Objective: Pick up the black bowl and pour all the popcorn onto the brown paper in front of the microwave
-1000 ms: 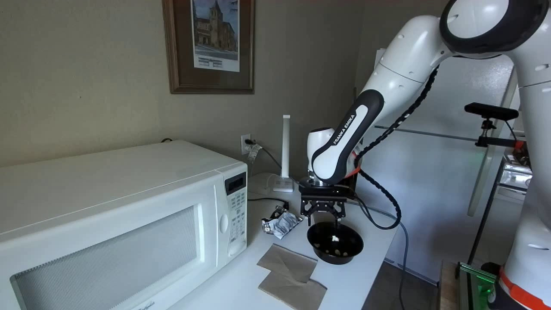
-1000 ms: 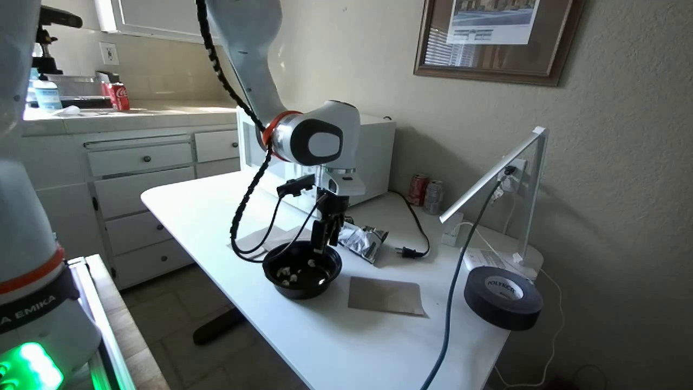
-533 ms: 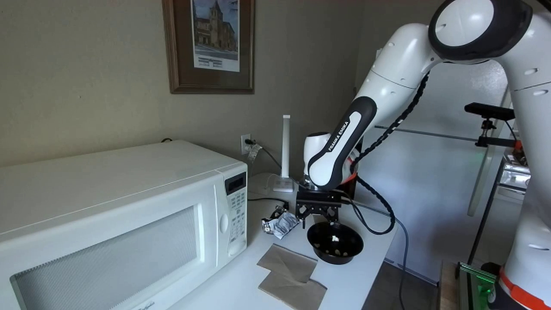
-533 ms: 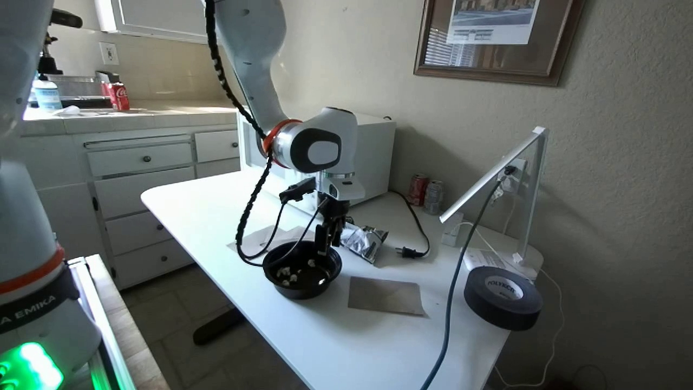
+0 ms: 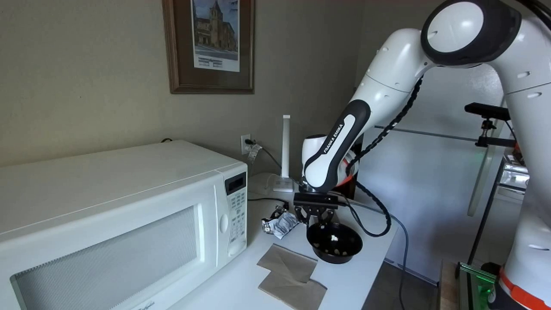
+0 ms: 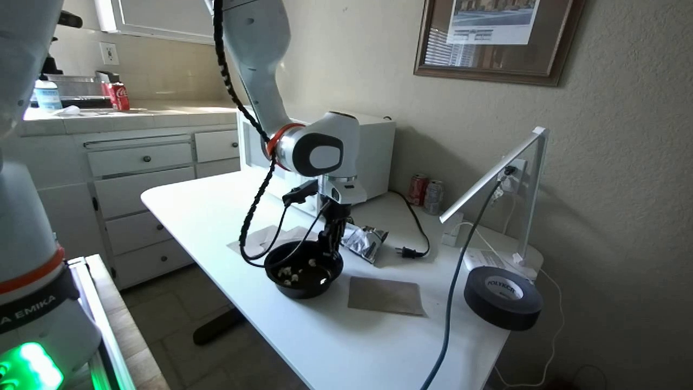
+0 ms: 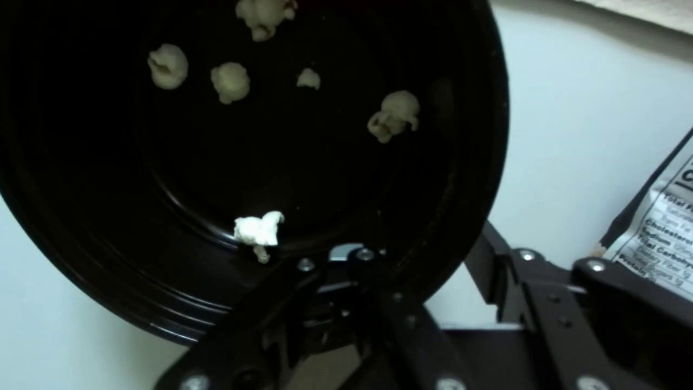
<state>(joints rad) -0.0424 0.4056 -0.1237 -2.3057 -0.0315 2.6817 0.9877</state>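
Six popcorn pieces (image 7: 231,83) show in the black bowl (image 7: 303,162) from the wrist view, where alone the foil packet (image 7: 666,216) reads "Sodium". The hand (image 5: 317,220) stands partly open astride the rim, holding nothing; the bowl sits on the counter (image 5: 344,280) beside the brown paper (image 5: 288,262). The arm (image 5: 387,64), lettered FRANKA EMIKA, hides much of the microwave (image 6: 376,157) in an exterior view with a tape roll (image 6: 501,306).
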